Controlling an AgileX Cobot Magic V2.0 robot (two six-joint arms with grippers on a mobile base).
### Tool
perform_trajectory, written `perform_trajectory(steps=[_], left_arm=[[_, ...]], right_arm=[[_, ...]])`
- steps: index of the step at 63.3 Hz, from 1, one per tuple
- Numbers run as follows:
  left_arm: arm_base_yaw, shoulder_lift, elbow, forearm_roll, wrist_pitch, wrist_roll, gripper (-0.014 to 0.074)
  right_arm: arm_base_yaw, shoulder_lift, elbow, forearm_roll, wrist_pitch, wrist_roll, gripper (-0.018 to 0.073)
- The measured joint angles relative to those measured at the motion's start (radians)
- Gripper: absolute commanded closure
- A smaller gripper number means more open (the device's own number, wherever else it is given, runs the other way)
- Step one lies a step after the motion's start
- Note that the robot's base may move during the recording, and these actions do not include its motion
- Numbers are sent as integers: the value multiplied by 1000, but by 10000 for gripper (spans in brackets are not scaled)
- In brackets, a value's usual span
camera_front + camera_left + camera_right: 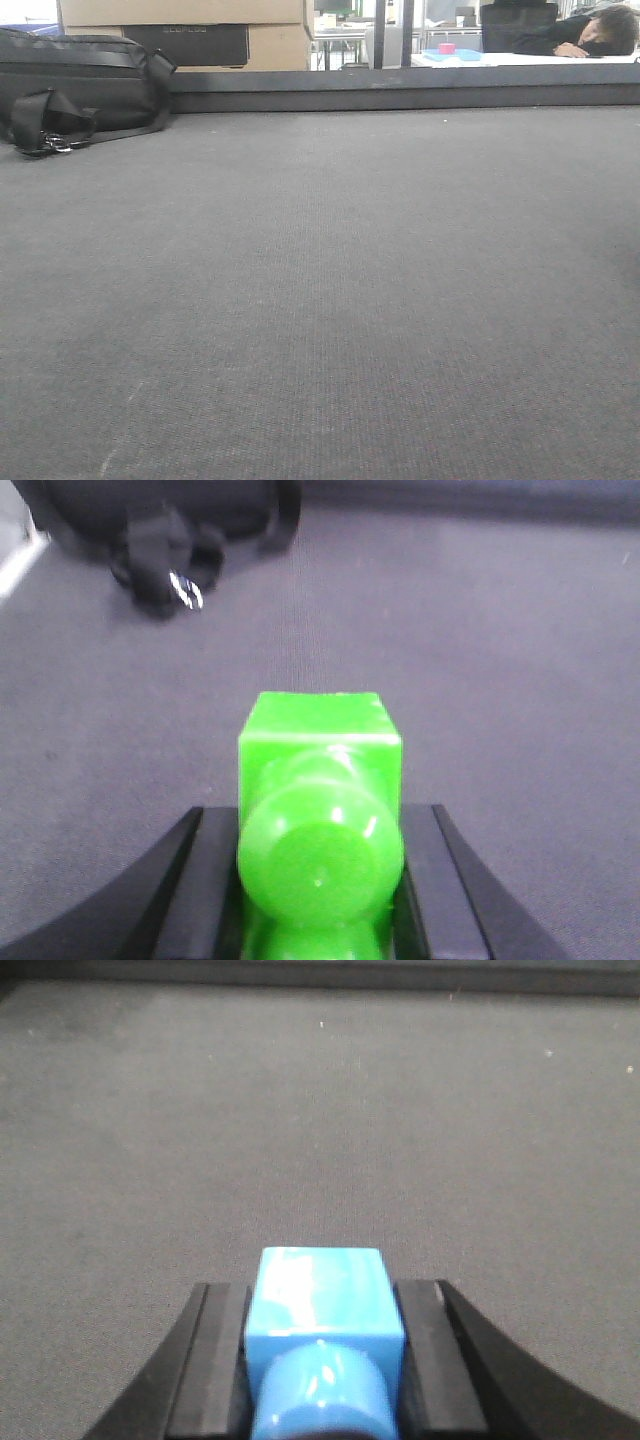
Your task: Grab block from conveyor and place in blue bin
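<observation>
At left hand: left hand (320, 880) closed to block width on a green block (320, 750); dark fingers (190, 880) flank both sides and look to touch it.
At right hand: right hand (322, 1360) same, closed on a blue block (322, 1295) that fills the gap between the fingers.
Block shape: each is a cube with a rounded knob on the camera side.
Task stage: my read is that the grab is done on both sides and the drop is not yet done.
Conveyor: grey woven conveyor (320, 300) lies under both hands with no loose block on it; dark rail (400, 90) runs along the far edge.
Far-left corner: black bag (80, 85) with a strap and metal clip (185, 590), just ahead of the left hand.
Blue bin: not in any view.
Risk 1: glossy plastic could slip on a fast swing.
Risk 2: left arm could snag the bag strap if it goes forward-left.
Risk 3: two arms going for one bin could clash.
Risk 4: with the bin unseen, a release could land on the belt.
Hidden: pad contact faces are behind the blocks; finger bases are cut by the bottom edge.
Hard to tell: height above the belt; left wrist view is blurred; front view shows no arm.
Beyond far edge: small blue tray-like thing (450, 53), too small to identify.
</observation>
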Motion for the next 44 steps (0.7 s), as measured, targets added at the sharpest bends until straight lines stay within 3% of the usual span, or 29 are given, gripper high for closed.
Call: perform_trajectory(steps=[18, 44], left_arm=[[0, -282, 108, 0, -29, 0, 708], [0, -516, 108, 0, -31, 0, 708]], right_arm=[[0, -162, 68, 0, -114, 0, 721], [0, -299, 68, 0, -116, 0, 721]])
